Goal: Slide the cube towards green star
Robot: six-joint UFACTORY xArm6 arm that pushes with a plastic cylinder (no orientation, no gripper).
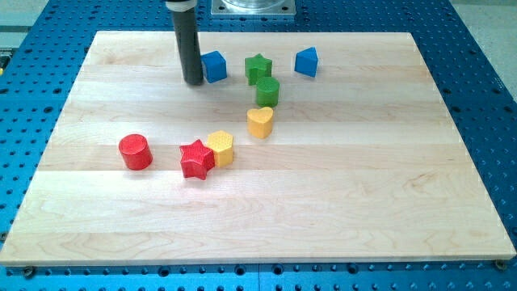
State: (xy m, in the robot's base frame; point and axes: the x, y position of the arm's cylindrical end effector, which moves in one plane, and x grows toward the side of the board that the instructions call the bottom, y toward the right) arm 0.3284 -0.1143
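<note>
A blue cube sits on the wooden board near the view's top. My tip is just to the cube's left, touching or almost touching it. The green star lies a short way to the cube's right, with a small gap between them.
A green cylinder sits just below the star. A second blue block lies right of the star. A yellow heart, a yellow hexagon, a red star and a red cylinder lie lower on the board.
</note>
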